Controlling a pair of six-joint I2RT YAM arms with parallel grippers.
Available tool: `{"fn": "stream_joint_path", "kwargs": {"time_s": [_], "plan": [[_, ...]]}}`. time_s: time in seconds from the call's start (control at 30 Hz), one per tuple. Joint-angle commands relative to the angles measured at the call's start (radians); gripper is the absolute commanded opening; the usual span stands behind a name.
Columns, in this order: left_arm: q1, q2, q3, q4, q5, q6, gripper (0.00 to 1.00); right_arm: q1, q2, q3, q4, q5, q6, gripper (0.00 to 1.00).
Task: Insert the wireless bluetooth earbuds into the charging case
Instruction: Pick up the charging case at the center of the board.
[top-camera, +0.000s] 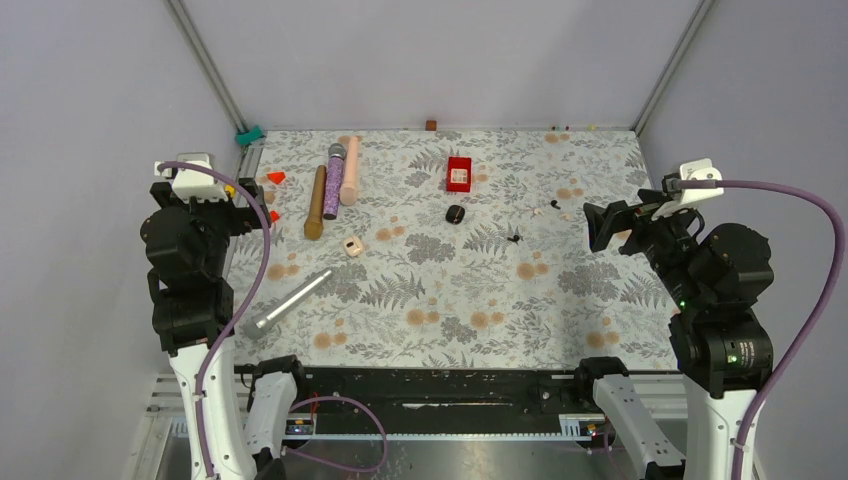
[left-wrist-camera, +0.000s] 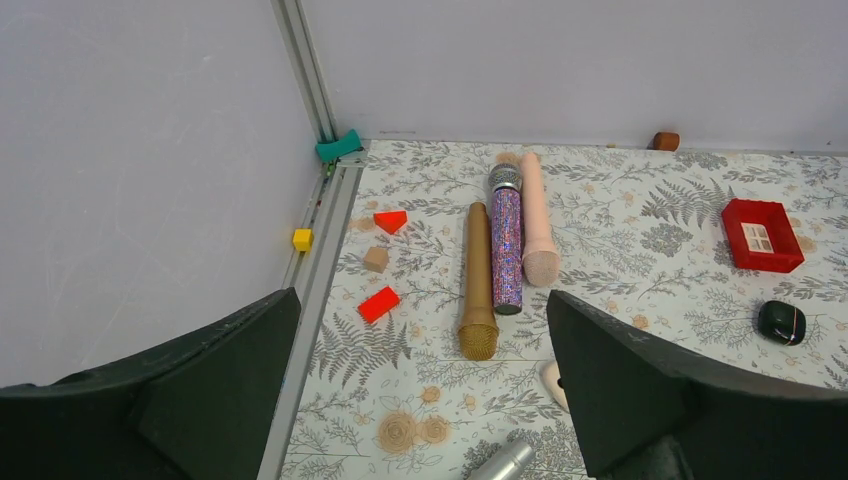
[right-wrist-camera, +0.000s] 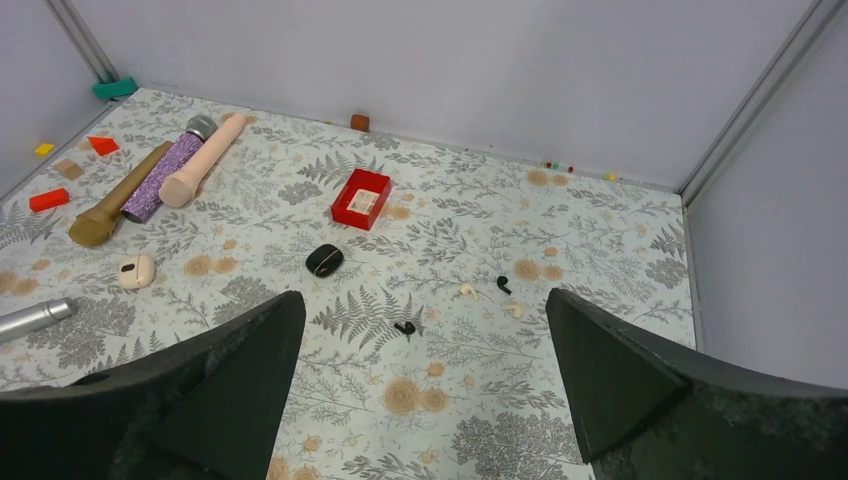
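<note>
With left gripper (left-wrist-camera: 422, 300) and right gripper (right-wrist-camera: 422, 310) spread wide, empty: pre-pick stage; lower right one onto black earbud (right-wrist-camera: 404, 327) lying loose between black case (right-wrist-camera: 324, 260) and other earbuds (right-wrist-camera: 502, 284), then pinch gently.

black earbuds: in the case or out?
Out. One tiny black earbud and the second black earbud lie loose on the floral-print table cover, apart from the black pebble-shaped charging case.

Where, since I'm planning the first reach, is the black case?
In the top view the black case sits roughly central, just on the near side of the red tray, the whitish case to its left.
</note>
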Motion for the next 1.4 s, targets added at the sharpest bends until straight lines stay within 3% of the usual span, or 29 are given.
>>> {"fn": "stream_joint_path", "kwargs": {"time_s": [0.0,0.3,0.77,1.37], "plan": [[0.008,0.001,0.016,0.055,0.016,-0.003,0.99,0.009,0.006,-0.005,0.040,-0.041,0.010,0.99],[0.008,-0.002,-0.019,0.079,0.017,0.029,0.99,0.009,0.004,-0.044,0.058,-0.076,-0.048,0.99],[0.005,0.027,-0.059,0.055,0.201,0.102,0.99,0.009,0.000,-0.071,0.075,-0.090,-0.072,0.99],[-0.245,0.270,0.021,-0.006,-0.108,0.205,0.99,0.009,-0.002,-0.122,0.131,-0.082,-0.081,0.99]]}}
